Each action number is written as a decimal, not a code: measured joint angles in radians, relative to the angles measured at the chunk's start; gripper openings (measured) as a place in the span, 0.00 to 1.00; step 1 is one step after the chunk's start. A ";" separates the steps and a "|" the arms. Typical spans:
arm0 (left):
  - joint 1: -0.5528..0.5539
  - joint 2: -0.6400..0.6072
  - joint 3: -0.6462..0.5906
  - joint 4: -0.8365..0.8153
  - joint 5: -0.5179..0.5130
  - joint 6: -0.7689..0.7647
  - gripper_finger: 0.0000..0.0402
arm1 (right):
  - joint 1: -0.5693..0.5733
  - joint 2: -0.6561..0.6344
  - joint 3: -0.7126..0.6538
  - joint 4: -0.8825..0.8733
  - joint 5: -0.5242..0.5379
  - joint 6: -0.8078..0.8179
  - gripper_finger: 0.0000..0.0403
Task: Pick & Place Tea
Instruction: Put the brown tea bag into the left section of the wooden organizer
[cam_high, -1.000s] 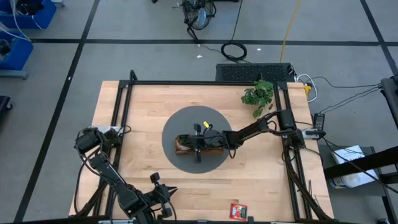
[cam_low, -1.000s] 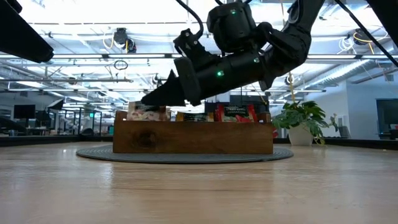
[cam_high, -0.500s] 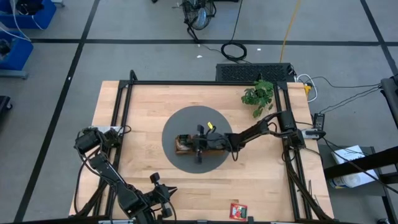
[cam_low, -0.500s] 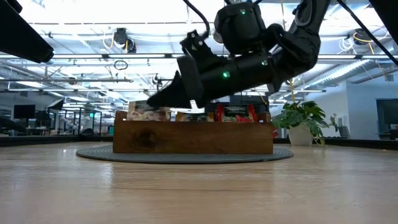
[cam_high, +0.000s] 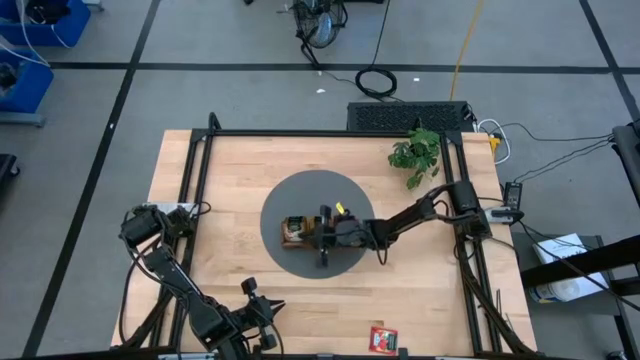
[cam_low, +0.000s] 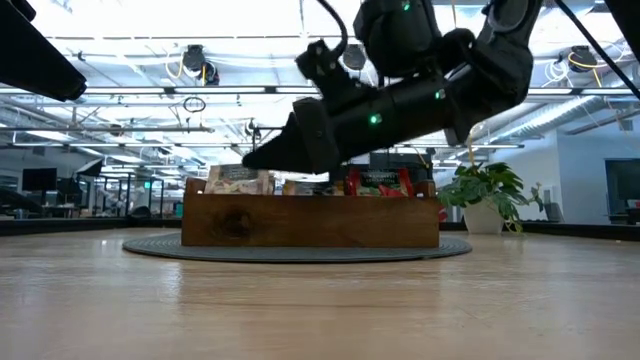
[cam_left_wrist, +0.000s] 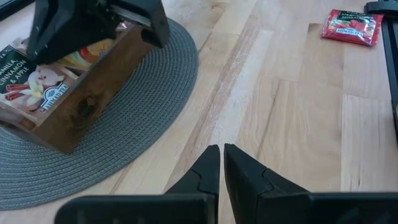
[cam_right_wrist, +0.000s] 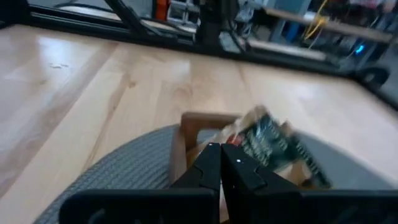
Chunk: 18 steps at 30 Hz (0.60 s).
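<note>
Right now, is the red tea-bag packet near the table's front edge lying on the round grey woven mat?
No, the red tea-bag packet lies on bare wood near the table's edge, well apart from the round grey woven mat.

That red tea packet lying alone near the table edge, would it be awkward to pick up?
Probably a bit. The red tea packet lies flat on the wooden table, so fingers may struggle to get under it. It looks thin and light, likely to slide if nudged. Its glossy, crinkled wrapper suggests it would bend rather than stay stiff.

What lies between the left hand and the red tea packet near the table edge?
Only bare wooden table lies between the left hand and the red tea packet, as the left wrist view shows.
</note>
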 joint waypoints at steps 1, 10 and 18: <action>0.000 0.000 0.000 0.000 0.000 0.000 0.08 | 0.008 -0.007 0.000 -0.001 0.017 -0.029 0.00; 0.000 0.000 0.000 0.005 0.000 0.000 0.08 | 0.036 -0.108 0.002 -0.059 0.049 -0.167 0.01; 0.000 0.000 0.000 0.057 0.033 0.061 0.08 | -0.062 -0.180 0.018 -0.233 -0.134 0.001 0.14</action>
